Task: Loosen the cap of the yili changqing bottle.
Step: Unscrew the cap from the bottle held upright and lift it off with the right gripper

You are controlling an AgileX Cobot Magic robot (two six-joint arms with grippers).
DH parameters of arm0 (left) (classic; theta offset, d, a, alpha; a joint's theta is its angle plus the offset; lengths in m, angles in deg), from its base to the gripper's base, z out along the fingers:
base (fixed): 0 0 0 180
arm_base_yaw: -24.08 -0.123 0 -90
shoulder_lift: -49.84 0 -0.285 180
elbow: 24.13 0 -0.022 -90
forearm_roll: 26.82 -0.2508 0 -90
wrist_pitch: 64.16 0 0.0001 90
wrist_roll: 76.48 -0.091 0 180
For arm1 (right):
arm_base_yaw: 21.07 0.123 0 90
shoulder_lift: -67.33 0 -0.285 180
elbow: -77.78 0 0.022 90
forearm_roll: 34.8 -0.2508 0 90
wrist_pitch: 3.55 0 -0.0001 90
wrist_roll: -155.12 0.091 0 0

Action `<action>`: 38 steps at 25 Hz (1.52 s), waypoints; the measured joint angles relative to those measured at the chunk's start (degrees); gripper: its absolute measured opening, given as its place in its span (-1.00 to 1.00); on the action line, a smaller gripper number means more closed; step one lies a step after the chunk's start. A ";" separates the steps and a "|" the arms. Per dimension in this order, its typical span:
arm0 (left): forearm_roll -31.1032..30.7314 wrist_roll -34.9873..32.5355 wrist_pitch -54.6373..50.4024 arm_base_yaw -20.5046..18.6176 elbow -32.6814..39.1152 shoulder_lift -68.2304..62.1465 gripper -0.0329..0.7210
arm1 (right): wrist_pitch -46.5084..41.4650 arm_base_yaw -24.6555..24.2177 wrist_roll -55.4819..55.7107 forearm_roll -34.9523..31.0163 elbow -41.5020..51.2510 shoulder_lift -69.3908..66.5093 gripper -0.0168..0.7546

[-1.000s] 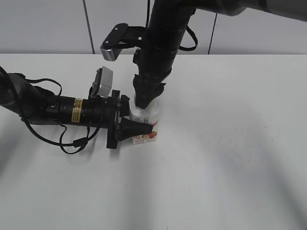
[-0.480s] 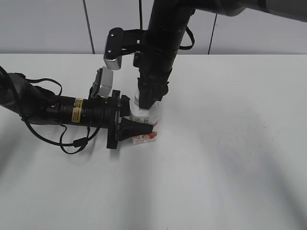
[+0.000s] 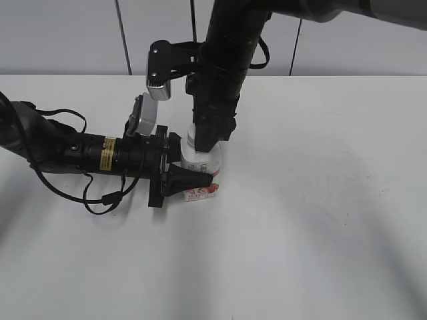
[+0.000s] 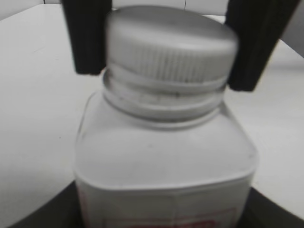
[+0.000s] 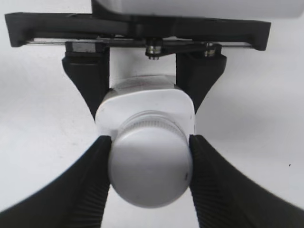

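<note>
The yili changqing bottle [image 3: 203,175] stands upright on the white table, white and squarish with a pink and red label. It fills the left wrist view [image 4: 161,161] and shows from above in the right wrist view [image 5: 142,102]. My left gripper [image 3: 193,180] lies level from the left and is shut on the bottle's body. My right gripper [image 3: 203,140] comes down from above and is shut on the white ribbed cap [image 5: 149,164]. Its two black fingers press the cap's sides, as the left wrist view [image 4: 171,42] shows too.
The white table [image 3: 320,220] stretches bare to the right and front. A grey panelled wall [image 3: 67,33] rises behind its far edge. The left arm's cables [image 3: 100,197] loop on the table at the left.
My right wrist has turned about the cap: its camera block swung from pointing left to a more upright pose. The bottle and left gripper stayed put.
</note>
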 joint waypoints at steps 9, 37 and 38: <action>-0.11 0.00 0.00 0.00 -0.01 0.00 0.13 | 0.00 0.00 -7.30 0.00 0.00 0.00 0.06; -0.75 0.38 0.32 0.01 -0.01 0.05 0.11 | -0.57 -0.06 -17.92 -0.55 0.17 1.78 0.06; -0.75 0.38 0.32 0.01 -0.01 0.05 0.11 | -0.64 -0.07 -18.04 -0.55 0.17 1.89 0.06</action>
